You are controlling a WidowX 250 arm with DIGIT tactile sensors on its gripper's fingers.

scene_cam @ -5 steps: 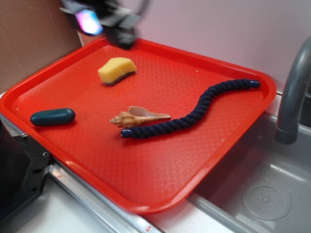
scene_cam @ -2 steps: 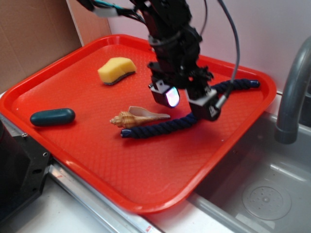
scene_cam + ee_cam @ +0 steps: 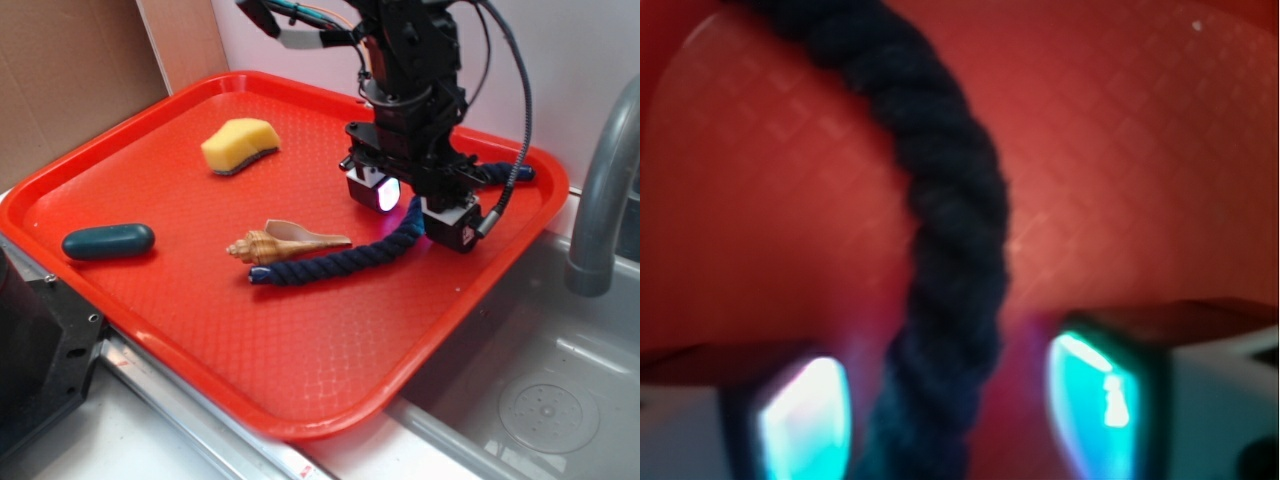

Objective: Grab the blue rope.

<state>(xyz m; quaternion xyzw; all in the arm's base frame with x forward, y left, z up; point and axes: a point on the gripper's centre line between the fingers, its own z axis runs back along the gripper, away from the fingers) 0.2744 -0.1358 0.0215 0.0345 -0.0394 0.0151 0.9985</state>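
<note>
Gripper (image 3: 415,214) hangs wide over the blue rope (image 3: 330,262) on the red tray (image 3: 300,380), fingers (image 3: 800,420) straddling its middle; I judge alignment done; next I lower and close.

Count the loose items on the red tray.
4. Sponge at the back, capsule at the left, seashell mid-tray touching the blue rope, which runs right under the gripper. The arm may hide more.

I see the red tray (image 3: 150,160) with a fine diamond pattern. The blue rope (image 3: 340,260) is dark navy and twisted. The sponge (image 3: 240,145) is yellow, the capsule (image 3: 108,241) dark teal, the seashell (image 3: 285,242) beige-brown. The black tool (image 3: 418,205) glows cyan.
</note>
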